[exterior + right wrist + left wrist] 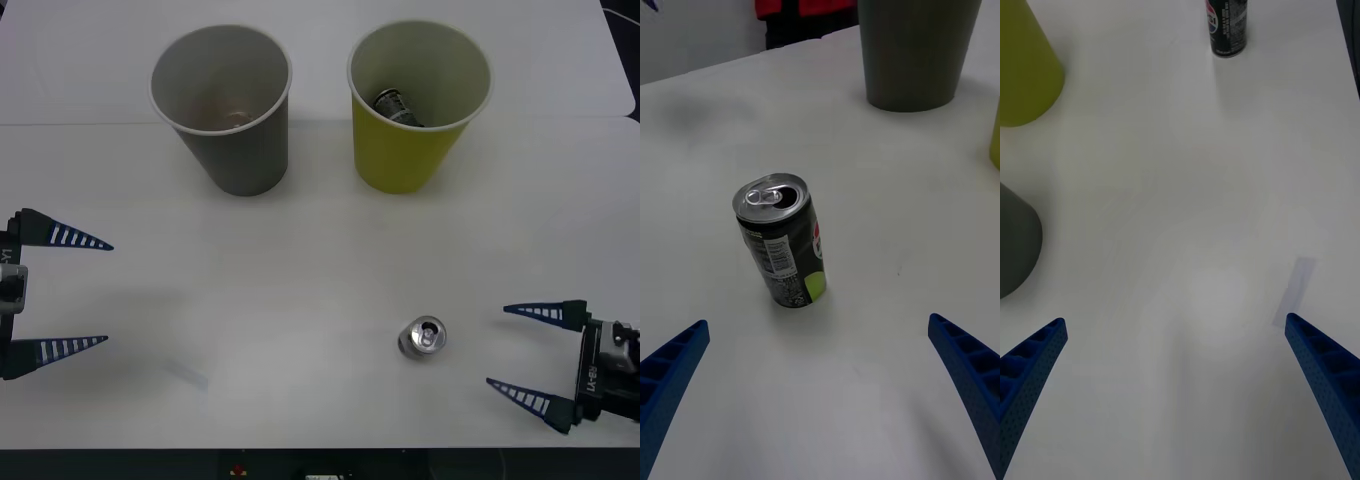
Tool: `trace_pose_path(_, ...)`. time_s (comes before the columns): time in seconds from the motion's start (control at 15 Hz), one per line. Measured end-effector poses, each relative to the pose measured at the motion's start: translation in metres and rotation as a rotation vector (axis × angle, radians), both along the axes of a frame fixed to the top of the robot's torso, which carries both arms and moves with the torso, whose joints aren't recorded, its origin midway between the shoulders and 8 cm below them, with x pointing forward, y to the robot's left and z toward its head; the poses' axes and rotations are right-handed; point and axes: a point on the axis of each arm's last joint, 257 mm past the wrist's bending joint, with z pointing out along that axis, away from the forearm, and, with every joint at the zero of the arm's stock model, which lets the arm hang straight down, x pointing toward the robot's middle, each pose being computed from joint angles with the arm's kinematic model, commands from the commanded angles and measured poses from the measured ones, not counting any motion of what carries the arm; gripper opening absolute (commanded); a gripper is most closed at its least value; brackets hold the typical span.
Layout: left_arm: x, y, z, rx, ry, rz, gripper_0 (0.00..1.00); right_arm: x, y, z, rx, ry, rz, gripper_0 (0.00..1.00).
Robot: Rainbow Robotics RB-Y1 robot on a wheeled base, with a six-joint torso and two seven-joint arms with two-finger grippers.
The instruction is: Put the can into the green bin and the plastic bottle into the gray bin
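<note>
A: Where does the can (422, 337) stand?

B: Upright on the white table (300, 300), toward the robot's right and near the front edge, well apart from both cups. The right wrist view shows its silver top with the pull tab, a dark body and a green patch low on the side (780, 240). The left wrist view catches its dark lower part far across the table (1228, 28).

A: And the right gripper (533, 361)?

B: It sits low at the right edge of the table, just beside the can, its two blue ribbed fingers spread wide and pointing toward it. Nothing is between them; the can stands ahead of the tips, untouched.

A: The left gripper (88, 293)?

B: At the left edge of the table, fingers also spread wide and holding nothing, well apart from the can.

A: The bins?

B: The gray bin (225, 105) and the green bin (418, 100) stand upright side by side at the far part of the table, gray on the robot's left, green on its right, apart from each other. Inside the green bin lies another dark can (398, 106), tilted against the wall. Something pale lies at the bottom of the gray bin, too dim to name.
</note>
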Motion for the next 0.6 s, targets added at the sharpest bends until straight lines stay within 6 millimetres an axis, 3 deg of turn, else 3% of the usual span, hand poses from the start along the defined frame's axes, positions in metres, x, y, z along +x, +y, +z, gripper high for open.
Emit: trace_pose_path(0.6,0.000,0.000,0.000,0.000,0.000,0.000,1.00,0.007,0.039,-0.029,0.108,-0.053,0.069,1.00)
